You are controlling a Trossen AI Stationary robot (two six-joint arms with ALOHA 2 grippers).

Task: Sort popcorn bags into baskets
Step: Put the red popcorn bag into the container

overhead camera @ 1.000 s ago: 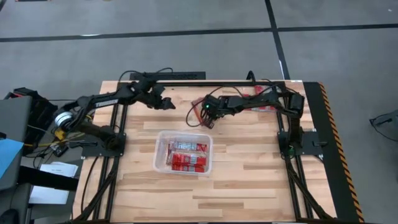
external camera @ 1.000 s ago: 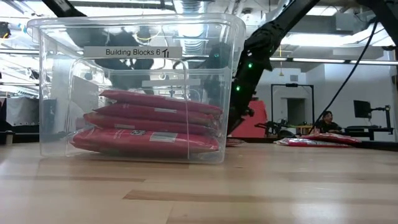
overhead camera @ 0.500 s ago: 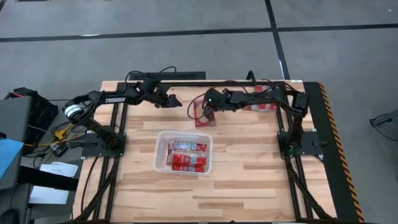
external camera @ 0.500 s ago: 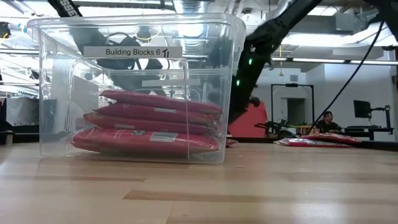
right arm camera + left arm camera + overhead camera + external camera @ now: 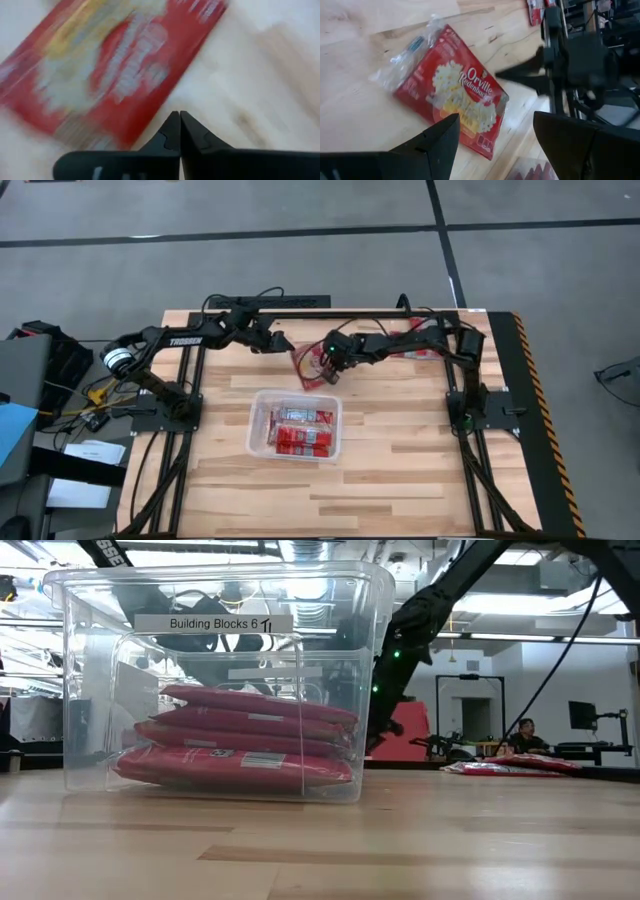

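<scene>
A single popcorn bag (image 5: 309,364) lay flat on the wooden table (image 5: 400,470), between the two grippers and just behind the clear tub (image 5: 252,438). In the left wrist view this bag (image 5: 454,100) showed its printed face up, with a crinkled clear wrapper end at one side.

The right gripper (image 5: 327,360) hung at the bag's right edge. In its own wrist view the two dark fingers (image 5: 175,131) met at their tips, pressed together with nothing between them, and the red bag (image 5: 110,65) lay just beyond the tips, apart from them. The left gripper (image 5: 281,341) stood near the bag's far left corner; its fingers (image 5: 432,145) were spread wide, holding nothing, with the bag showing between and beyond them.

The tub sat nearer the front of the table, in the middle, with several red bags (image 5: 297,430) inside. From the low view these bags (image 5: 240,735) lay stacked flat in layers on its floor, and a label (image 5: 213,624) reading "Building Blocks 6" was stuck high on the wall. The tub's see-through wall stood in front of the left arm in that view, so the loose bag and the grippers' tips were mostly screened; only a bit of red (image 5: 405,735) showed past the tub's right side.

More bags (image 5: 418,340) lay under the right arm at the back right of the table, seen as a low red heap (image 5: 510,765) in the low view. A person (image 5: 522,732) sat far off in the room behind
</scene>
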